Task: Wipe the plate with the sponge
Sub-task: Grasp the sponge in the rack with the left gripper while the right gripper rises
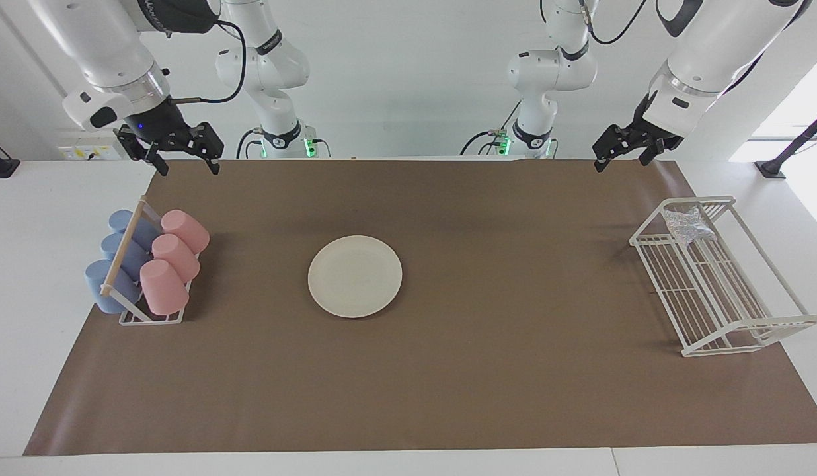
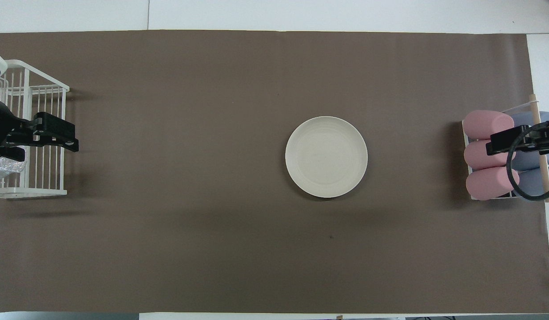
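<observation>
The cream-white plate (image 1: 355, 276) lies flat on the brown mat near the table's middle; it also shows in the overhead view (image 2: 326, 156). The silvery sponge (image 1: 688, 223) lies in the white wire rack, at the rack's end nearer the robots. In the overhead view the sponge (image 2: 2, 170) is partly covered by my left gripper. My left gripper (image 1: 622, 160) (image 2: 43, 149) hangs open and empty in the air by the rack. My right gripper (image 1: 187, 164) (image 2: 523, 143) hangs open and empty over the cup holder.
The white wire rack (image 1: 745, 327) (image 2: 43, 192) stands at the left arm's end of the table. A holder with pink cups (image 1: 170, 258) (image 2: 487, 153) and blue cups (image 1: 117, 261) (image 2: 530, 180) stands at the right arm's end. The brown mat (image 1: 514, 370) covers the table.
</observation>
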`<state>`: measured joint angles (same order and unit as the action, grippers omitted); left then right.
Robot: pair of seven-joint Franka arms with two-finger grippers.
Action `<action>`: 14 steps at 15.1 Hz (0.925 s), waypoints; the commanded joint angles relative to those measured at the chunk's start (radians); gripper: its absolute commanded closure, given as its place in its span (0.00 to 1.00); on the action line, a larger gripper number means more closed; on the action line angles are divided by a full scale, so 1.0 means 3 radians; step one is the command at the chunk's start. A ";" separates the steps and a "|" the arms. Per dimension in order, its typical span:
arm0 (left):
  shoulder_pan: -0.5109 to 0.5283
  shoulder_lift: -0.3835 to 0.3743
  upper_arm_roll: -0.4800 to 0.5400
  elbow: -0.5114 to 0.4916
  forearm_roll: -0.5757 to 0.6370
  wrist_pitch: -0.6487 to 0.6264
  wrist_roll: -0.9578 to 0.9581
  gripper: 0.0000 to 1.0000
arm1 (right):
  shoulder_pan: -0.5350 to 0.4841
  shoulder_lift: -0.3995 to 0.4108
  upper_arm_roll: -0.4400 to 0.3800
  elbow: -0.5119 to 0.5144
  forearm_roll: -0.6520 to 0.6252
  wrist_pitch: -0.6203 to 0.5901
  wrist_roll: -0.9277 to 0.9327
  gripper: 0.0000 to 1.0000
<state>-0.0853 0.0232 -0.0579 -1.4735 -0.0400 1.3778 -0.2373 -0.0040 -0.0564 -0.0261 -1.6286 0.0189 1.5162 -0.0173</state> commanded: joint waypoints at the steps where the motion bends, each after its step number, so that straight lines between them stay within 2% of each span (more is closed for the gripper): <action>1: 0.0029 -0.0016 -0.0011 -0.0033 0.0047 0.0050 0.0019 0.00 | -0.0017 -0.0042 0.0026 -0.0042 -0.0038 0.0059 -0.0009 0.00; 6: 0.0034 -0.0031 -0.0006 -0.0064 0.0021 0.0131 -0.0098 0.00 | -0.0012 -0.0047 0.0026 -0.0037 -0.0038 0.0044 0.0063 0.00; 11: 0.0029 -0.0113 -0.0006 -0.0247 0.0056 0.0234 -0.0394 0.00 | -0.0012 -0.0047 0.0036 -0.0037 -0.0038 0.0034 0.0149 0.00; 14: -0.0028 -0.0093 -0.0027 -0.0360 0.0592 0.0275 -0.0416 0.00 | -0.0007 -0.0047 0.0041 -0.0047 -0.0038 0.0034 0.0358 0.00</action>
<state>-0.0854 0.0180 -0.0596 -1.5268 0.0520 1.4278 -0.3405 -0.0038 -0.0564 -0.0234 -1.6287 0.0190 1.5162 0.0351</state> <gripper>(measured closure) 0.000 0.000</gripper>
